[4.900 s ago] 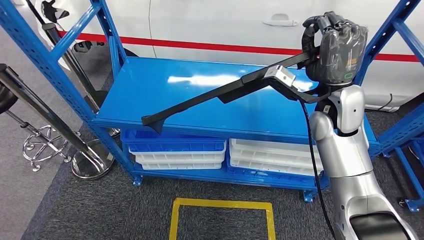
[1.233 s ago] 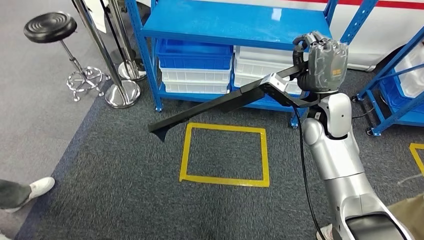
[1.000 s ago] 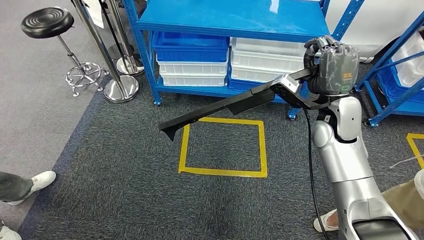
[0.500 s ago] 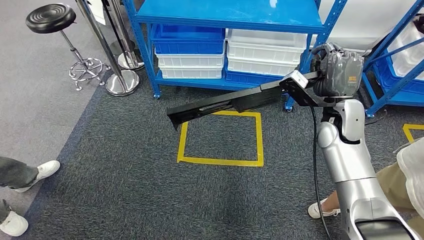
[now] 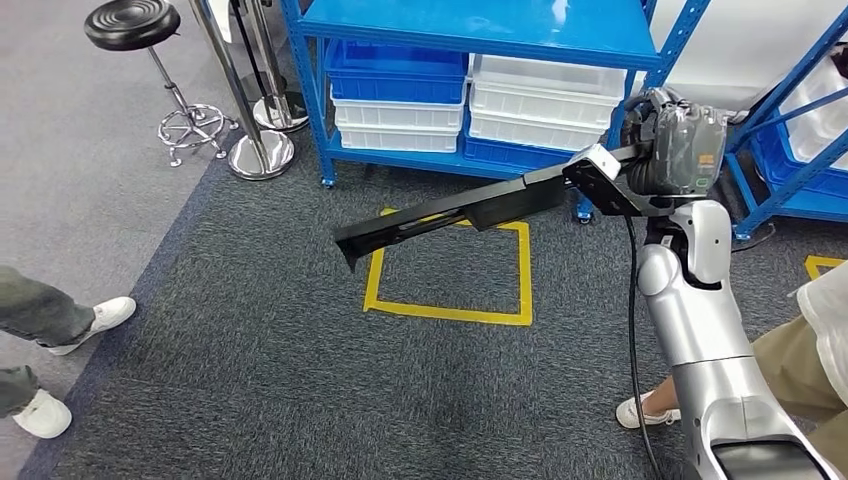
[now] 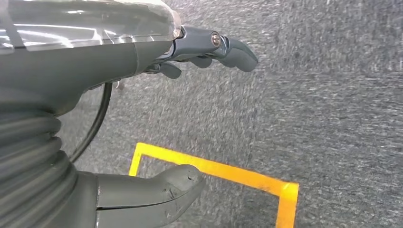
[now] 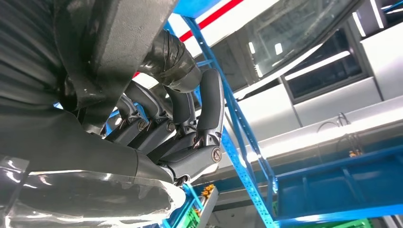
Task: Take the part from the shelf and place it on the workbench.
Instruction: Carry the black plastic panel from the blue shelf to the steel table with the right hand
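The right hand (image 5: 672, 148) is raised to about shoulder height with its fingers (image 7: 190, 118) wrapped round one end of the part (image 5: 470, 210), a long black bar that juts out sideways over the carpet (image 5: 250, 370) and the yellow floor square (image 5: 450, 270). I'd say it is carried high and level like that so the far tip swings free of the blue shelf (image 5: 480, 30) and its stacked bins (image 5: 470, 100) while the robot walks. The left hand (image 6: 157, 118) hangs low over the carpet, thumb and fingers apart, holding nothing.

No workbench is anywhere to be seen, so where the bar must go is unknown. Two people stand close, each cut off at the frame edge: shoes (image 5: 70, 360) on one side, a trouser leg (image 5: 800, 370) on the other. The exact grip is mostly hidden behind the hand's cover.
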{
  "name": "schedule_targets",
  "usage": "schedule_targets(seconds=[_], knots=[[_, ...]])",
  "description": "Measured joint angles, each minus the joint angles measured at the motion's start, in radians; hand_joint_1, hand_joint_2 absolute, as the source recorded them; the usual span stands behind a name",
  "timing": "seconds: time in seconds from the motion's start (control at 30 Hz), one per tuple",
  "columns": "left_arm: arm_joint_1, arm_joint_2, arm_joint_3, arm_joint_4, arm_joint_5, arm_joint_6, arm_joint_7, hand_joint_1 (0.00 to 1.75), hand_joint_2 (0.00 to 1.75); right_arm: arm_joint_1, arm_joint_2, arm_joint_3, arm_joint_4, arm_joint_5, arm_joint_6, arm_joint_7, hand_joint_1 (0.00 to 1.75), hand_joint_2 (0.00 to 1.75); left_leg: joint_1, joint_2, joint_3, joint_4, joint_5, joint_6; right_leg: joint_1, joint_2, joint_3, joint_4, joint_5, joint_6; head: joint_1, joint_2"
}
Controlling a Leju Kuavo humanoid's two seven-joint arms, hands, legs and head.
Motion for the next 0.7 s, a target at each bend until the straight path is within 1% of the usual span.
schedule_targets(seconds=[0.03,0.07,0.1,0.17,0.2,0.23,0.27,0.3,0.33,0.37,0.4,0.43,0.47,0.5,0.53,0.57,0.6,0.63,0.67,0.7], knots=[[-0.001,0.000,0.000,0.000,0.000,0.000,0.000,0.00,1.75,-0.001,-0.001,0.000,-0.002,0.001,0.000,0.000,1.75,1.75,0.000,-0.006,-0.007,0.005,0.002,-0.005,0.000,0.013,0.031,-0.053,0.007,-0.003,0.000,0.000],[-0.003,0.000,0.000,0.000,0.000,0.000,0.000,0.00,1.75,-0.002,-0.003,0.000,-0.004,0.001,-0.001,0.000,1.75,1.75,0.001,-0.012,-0.013,0.008,0.006,-0.010,0.002,0.022,0.045,-0.079,0.006,-0.007,0.000,0.000],[-0.003,0.000,0.000,0.000,0.000,0.000,0.000,0.00,1.75,-0.002,-0.005,-0.001,-0.004,0.002,-0.001,0.000,1.75,1.75,0.002,-0.019,-0.019,0.008,0.010,-0.018,0.004,0.024,0.045,-0.083,0.003,-0.010,0.000,0.000],[-0.001,0.000,0.000,0.000,0.000,0.000,0.000,0.00,1.75,-0.002,-0.007,-0.001,-0.006,0.002,-0.002,0.000,1.75,1.75,0.004,-0.028,-0.027,0.008,0.015,-0.031,0.005,0.005,0.041,-0.088,0.010,-0.021,0.000,0.000],[0.001,0.000,0.000,0.000,0.000,0.000,0.000,0.00,1.75,-0.002,-0.007,-0.001,-0.007,0.002,-0.002,0.000,1.75,1.75,0.003,-0.022,-0.034,0.017,0.007,-0.036,0.003,-0.003,0.041,-0.093,0.015,-0.028,0.000,0.000],[0.000,0.000,0.000,0.000,0.000,0.000,0.000,0.00,1.75,-0.003,-0.007,-0.001,-0.008,0.002,-0.002,0.000,1.75,1.75,0.002,-0.011,-0.047,0.045,-0.013,-0.039,0.002,-0.013,0.041,-0.098,0.019,-0.036,0.000,0.000],[0.000,0.000,0.000,0.000,0.000,0.000,0.000,0.00,1.75,-0.003,-0.007,-0.001,-0.009,0.002,-0.002,0.000,1.75,1.75,0.003,0.002,-0.069,0.091,-0.042,-0.041,0.001,-0.023,0.040,-0.101,0.023,-0.043,0.000,0.000],[-0.001,0.000,0.000,0.000,0.000,0.000,0.000,0.00,1.75,-0.003,-0.007,-0.001,-0.009,0.003,-0.002,0.000,1.75,1.75,0.003,0.013,-0.097,0.156,-0.078,-0.043,0.004,-0.032,0.037,-0.101,0.025,-0.047,0.000,0.000],[-0.001,0.000,0.000,0.000,0.000,0.000,0.000,0.00,1.75,-0.003,-0.007,-0.001,-0.010,0.003,-0.002,0.000,1.75,1.75,0.005,0.018,-0.127,0.225,-0.109,-0.045,0.007,-0.042,0.034,-0.100,0.026,-0.049,0.000,0.000],[0.000,0.000,0.000,0.000,0.000,0.000,0.000,0.00,1.75,-0.002,-0.007,-0.001,-0.010,0.003,-0.002,0.000,1.75,1.75,0.005,0.020,-0.146,0.274,-0.125,-0.047,0.009,-0.051,0.030,-0.098,0.026,-0.050,0.000,0.000],[0.001,0.000,0.000,0.000,0.000,0.000,0.000,0.00,1.75,-0.002,-0.007,-0.001,-0.010,0.004,-0.002,0.000,1.75,1.75,0.005,0.021,-0.151,0.293,-0.124,-0.047,0.011,-0.060,0.028,-0.095,0.026,-0.050,0.000,0.000],[0.001,0.000,0.000,0.000,0.000,0.000,0.001,0.00,1.75,-0.002,-0.007,-0.001,-0.010,0.007,-0.002,0.000,1.75,1.75,0.005,0.024,-0.134,0.270,-0.105,-0.047,0.012,-0.069,0.026,-0.092,0.026,-0.050,0.000,0.000],[0.001,0.000,0.000,0.000,0.000,0.000,0.001,0.00,1.75,-0.003,-0.007,-0.001,-0.010,0.010,-0.002,0.000,1.75,1.75,0.005,0.031,-0.101,0.213,-0.075,-0.044,0.013,-0.078,0.025,-0.090,0.026,-0.050,0.000,0.000],[0.001,0.001,0.000,0.000,0.001,0.000,0.000,0.00,1.75,-0.004,-0.007,-0.001,-0.010,0.014,-0.002,0.000,1.75,1.75,0.003,0.049,-0.062,0.142,-0.048,-0.041,0.014,-0.086,0.024,-0.087,0.025,-0.048,0.000,0.000],[-0.001,0.001,0.000,0.000,0.001,0.000,0.000,0.00,1.75,-0.005,-0.008,-0.001,-0.010,0.017,-0.001,0.001,1.75,1.75,-0.002,0.071,-0.029,0.078,-0.030,-0.036,0.017,-0.094,0.023,-0.084,0.024,-0.046,0.000,0.000],[-0.002,0.001,0.000,0.000,0.002,0.000,0.000,0.00,1.75,-0.006,-0.009,-0.001,-0.010,0.020,0.000,0.002,1.75,1.75,-0.006,0.088,-0.010,0.038,-0.021,-0.030,0.020,-0.102,0.022,-0.081,0.024,-0.042,0.000,0.000],[-0.003,0.001,0.000,0.000,0.003,0.000,-0.001,0.00,1.75,-0.007,-0.010,-0.001,-0.010,0.023,0.001,0.003,1.75,1.75,-0.010,0.097,-0.003,0.019,-0.020,-0.025,0.023,-0.111,0.020,-0.080,0.025,-0.038,0.000,0.000],[-0.002,0.001,0.000,0.000,0.004,0.000,-0.001,0.00,1.75,-0.007,-0.011,-0.001,-0.011,0.025,0.003,0.003,1.75,1.75,-0.013,0.093,-0.005,0.016,-0.018,-0.019,0.026,-0.120,0.020,-0.080,0.027,-0.034,0.000,0.000],[-0.001,0.001,0.000,0.000,0.004,0.000,-0.002,0.00,1.75,-0.007,-0.012,-0.001,-0.011,0.028,0.006,0.003,1.75,1.75,-0.011,0.081,-0.007,0.014,-0.013,-0.012,0.025,-0.127,0.019,-0.081,0.027,-0.029,0.000,0.000],[0.000,0.000,0.000,0.000,0.005,0.000,-0.003,0.00,1.75,-0.007,-0.014,-0.001,-0.011,0.033,0.009,0.003,1.75,1.75,-0.009,0.072,-0.008,0.011,-0.007,-0.006,0.023,-0.121,0.018,-0.076,0.021,-0.024,0.000,0.000]])
